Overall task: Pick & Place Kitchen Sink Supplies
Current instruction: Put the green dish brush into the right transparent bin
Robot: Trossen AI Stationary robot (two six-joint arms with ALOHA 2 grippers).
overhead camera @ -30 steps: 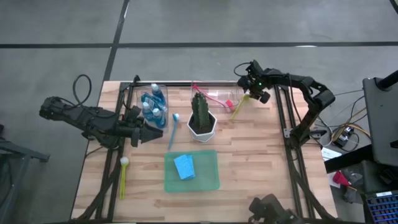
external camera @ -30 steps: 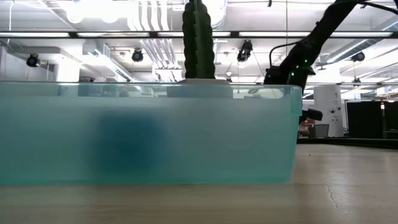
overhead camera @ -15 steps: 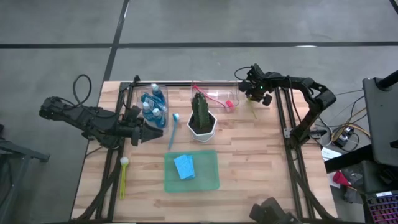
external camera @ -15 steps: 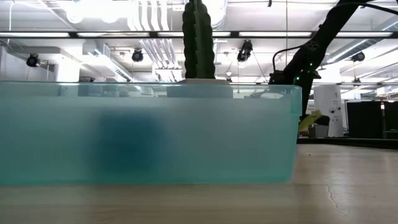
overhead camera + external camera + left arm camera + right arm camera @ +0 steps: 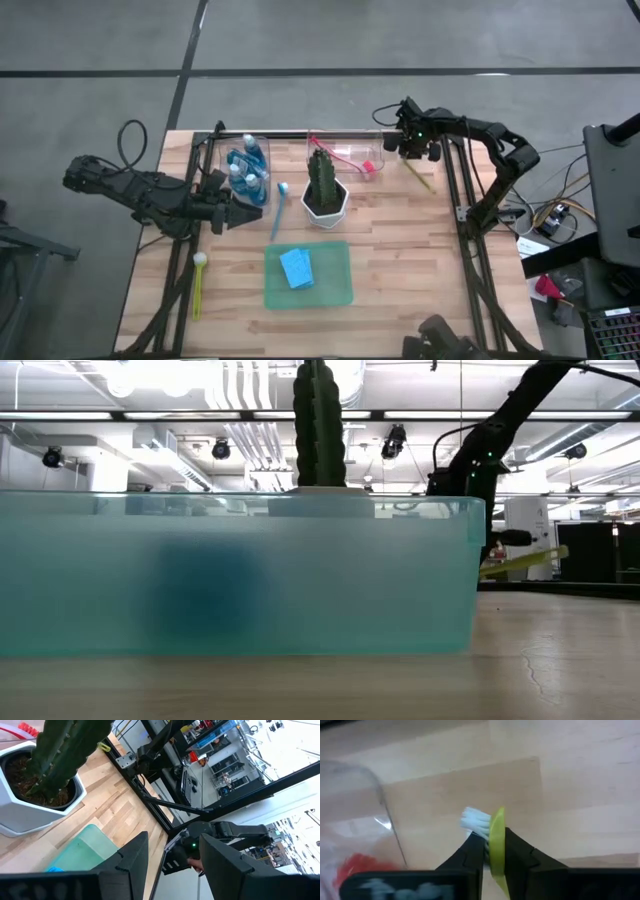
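My right gripper (image 5: 408, 146) is at the table's far right, beside the clear bin (image 5: 345, 156) that holds a pink brush (image 5: 350, 158), and is shut on a yellow brush (image 5: 424, 176). My left gripper (image 5: 240, 215) waits open near the left, close to a blue brush (image 5: 278, 208) lying on the wood. Blue soap bottles (image 5: 246, 168) stand in a second clear bin. A light-blue sponge (image 5: 296, 267) lies on the green mat (image 5: 335, 285). Another yellow brush (image 5: 198, 285) lies flat near the left edge. My right gripper pinches the yellow brush between its two fingers (image 5: 520, 851) at the head end (image 5: 497, 827), just behind the white bristles (image 5: 475, 820). The bristles stick out past the fingertips. The handle (image 5: 520, 563) trails toward the near right, tilted and clear of the table.
A cactus in a white pot (image 5: 323, 190) stands at mid-table between the bins and the mat. In the low view the mat's wall (image 5: 230, 575) blocks most of the scene. Bare wood lies right of the mat and along the near edge.
My right gripper has stayed near the clear bin's right end, shifting slightly and turning. The yellow brush has swung about in its hold: the handle pointed toward the near left, then straight toward the near edge, and now points toward the near right.
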